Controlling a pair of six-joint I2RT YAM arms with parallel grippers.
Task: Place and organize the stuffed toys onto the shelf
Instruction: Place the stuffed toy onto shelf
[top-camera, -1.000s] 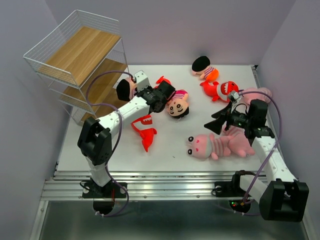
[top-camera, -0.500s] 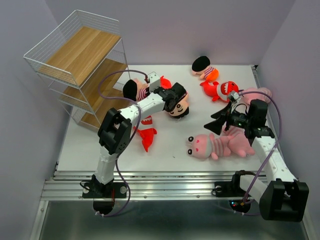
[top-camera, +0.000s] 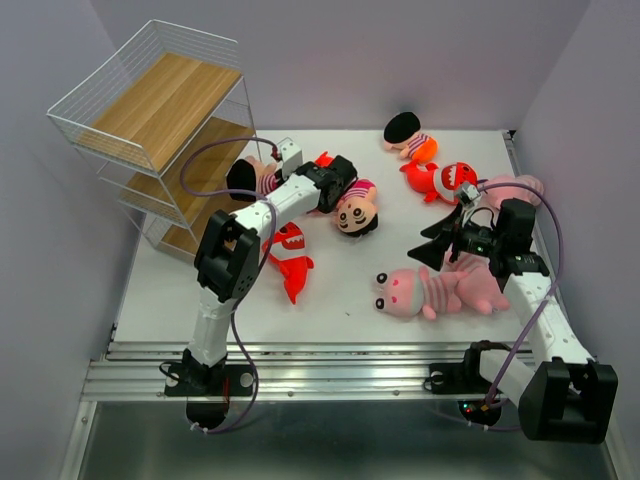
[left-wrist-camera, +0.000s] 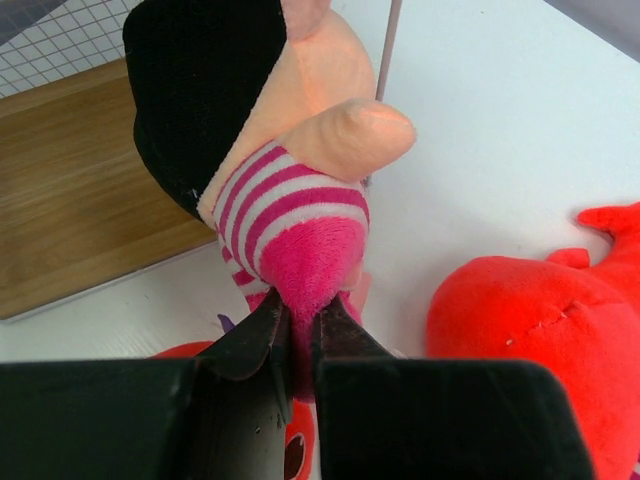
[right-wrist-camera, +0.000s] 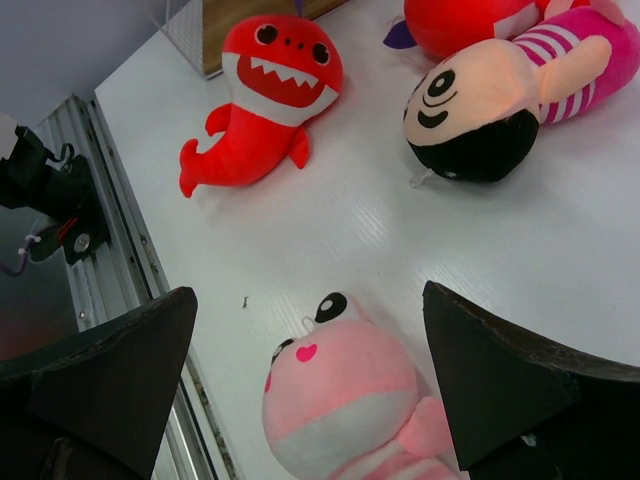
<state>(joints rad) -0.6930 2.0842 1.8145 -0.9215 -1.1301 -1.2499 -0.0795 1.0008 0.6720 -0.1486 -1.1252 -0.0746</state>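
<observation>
A dark-haired doll in pink stripes (top-camera: 250, 178) (left-wrist-camera: 290, 200) hangs just in front of the shelf (top-camera: 150, 100). My left gripper (top-camera: 283, 183) (left-wrist-camera: 298, 315) is shut on its pink lower end. The shelf's wooden board (left-wrist-camera: 80, 220) shows behind the doll. My right gripper (top-camera: 435, 243) (right-wrist-camera: 310, 300) stands open above the head of a pink striped animal (top-camera: 430, 290) (right-wrist-camera: 340, 400) and touches nothing. A red toothy fish (top-camera: 288, 262) (right-wrist-camera: 265, 95) and a second doll lying face up (top-camera: 352, 212) (right-wrist-camera: 480, 110) lie between the arms.
A third doll (top-camera: 408, 135), another red fish (top-camera: 445, 180) and a pink toy (top-camera: 515, 188) lie at the back right. A red toy (top-camera: 325, 160) (left-wrist-camera: 530, 340) sits right beside the left wrist. The shelf stands at the table's back left corner.
The left arm's elbow has swung up and inward. The held doll went slightly right, then back left toward the shelf. The right arm has not moved.
</observation>
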